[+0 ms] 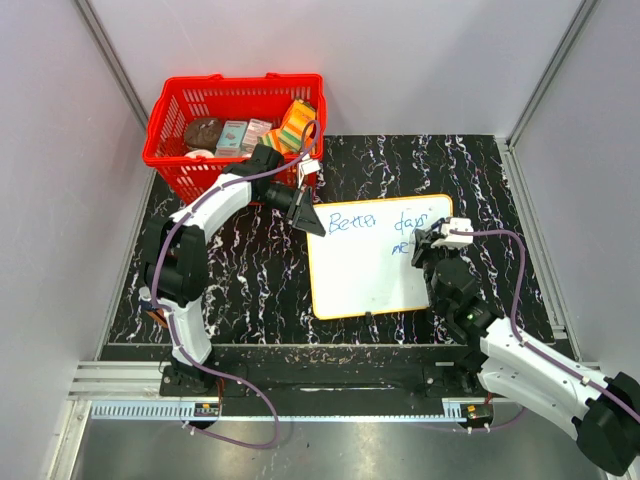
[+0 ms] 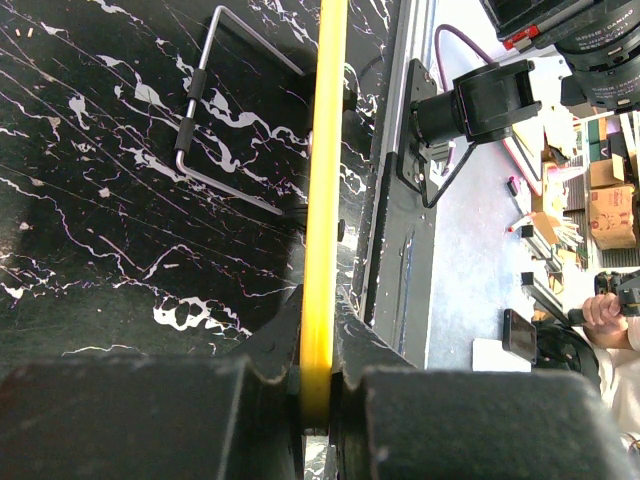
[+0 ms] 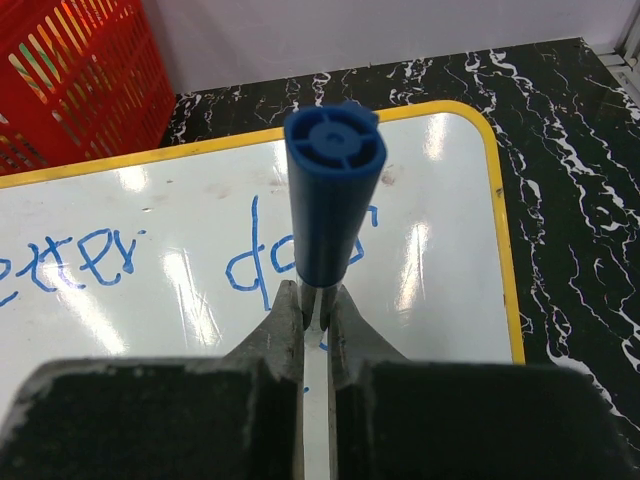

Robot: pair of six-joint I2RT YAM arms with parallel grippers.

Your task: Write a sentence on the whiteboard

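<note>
Okay, status. The right gripper [image 3: 316,318] is clenched low on the barrel of the blue marker [image 3: 331,180]. The blunt end points back at the wrist camera, so the marker's long axis lies nearly level, tip out past the fingers. The tip is hidden behind the barrel and jaws, so I can't tell if it touches.

The left gripper [image 2: 316,385] is clamped on the board's yellow rim [image 2: 322,200] at the far left corner, pinning it. The board stands propped at a slant on a wire stand on the black marbled table [image 1: 250,270], near the red basket [image 1: 185,172], long side running left to right with a slight skew.

The sentence [image 1: 385,221] reads "Better days" along the far edge. A short second line [image 1: 401,247] is started under "days", just beside the marker.

Key relation: the pen sits toward the board's right end, with the right rim close on one side and bare white toward the near edge and left.

My read: this is the writing step, mid second line. The right arm is nearer the text and does the strokes, and the left only holds. Rightward strokes have little room before the rim. Risks are running off the edge, or the board pivoting about its one clamped corner.
</note>
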